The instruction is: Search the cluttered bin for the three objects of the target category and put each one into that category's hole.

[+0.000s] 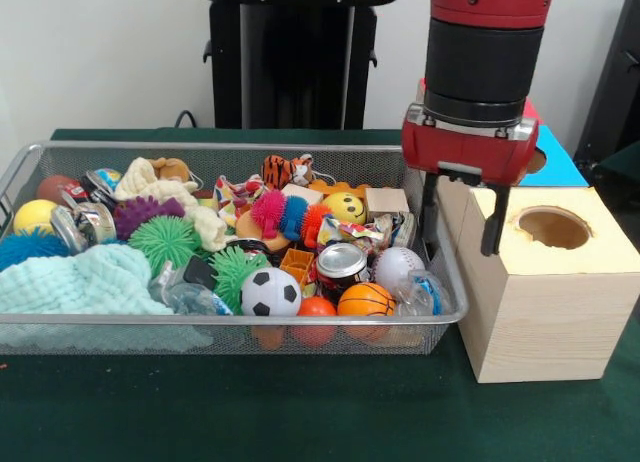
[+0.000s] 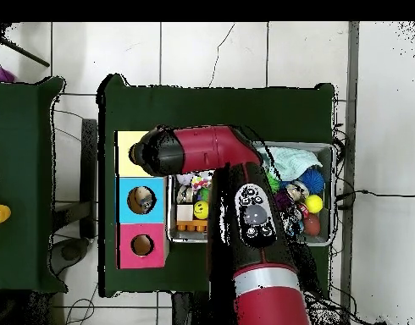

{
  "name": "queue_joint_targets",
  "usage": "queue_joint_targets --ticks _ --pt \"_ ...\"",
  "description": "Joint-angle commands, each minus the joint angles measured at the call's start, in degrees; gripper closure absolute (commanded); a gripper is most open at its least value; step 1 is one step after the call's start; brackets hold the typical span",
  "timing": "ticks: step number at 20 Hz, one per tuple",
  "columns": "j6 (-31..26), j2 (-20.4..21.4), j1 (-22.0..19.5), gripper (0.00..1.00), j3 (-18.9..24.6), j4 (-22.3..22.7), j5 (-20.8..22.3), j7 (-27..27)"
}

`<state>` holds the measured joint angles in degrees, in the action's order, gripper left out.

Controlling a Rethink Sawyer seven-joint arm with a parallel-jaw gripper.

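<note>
The bin (image 1: 200, 323) is a silver mesh basket full of toys; it also shows in the overhead view (image 2: 333, 196). One clear wrinkly plastic bottle (image 1: 418, 294) lies in its front right corner beside a basketball. Another clear bottle (image 1: 186, 295) lies at the front by a mint cloth. The bottle in the corner has a blue label. My gripper (image 1: 460, 237) hangs open and empty over the gap between the bin's right end and a pale wooden box (image 1: 540, 322) with a round hole (image 1: 553, 227). In the overhead view my arm (image 2: 202, 152) hides the gripper.
A blue box (image 1: 560, 164) stands behind the pale one, with a pink box (image 2: 143, 245) beyond. The blue box's hole (image 2: 141, 199) holds something. The bin holds a metal can (image 1: 340, 262), a soccer ball (image 1: 270, 293), a basketball (image 1: 365, 300), spiky balls and a mint cloth (image 1: 80, 282).
</note>
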<state>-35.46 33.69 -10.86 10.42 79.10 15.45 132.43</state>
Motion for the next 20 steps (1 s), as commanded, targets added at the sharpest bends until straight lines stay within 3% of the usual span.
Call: queue_joint_targets --ticks 1,7,20 --pt "-5.24 -2.03 -0.05 0.00 -3.41 0.82 0.16 4.24" --pt "-1.97 -3.94 0.11 0.00 -4.33 1.03 0.19 4.73" --pt "2.31 -9.78 2.79 0.00 -6.81 -2.97 -0.89 8.01"
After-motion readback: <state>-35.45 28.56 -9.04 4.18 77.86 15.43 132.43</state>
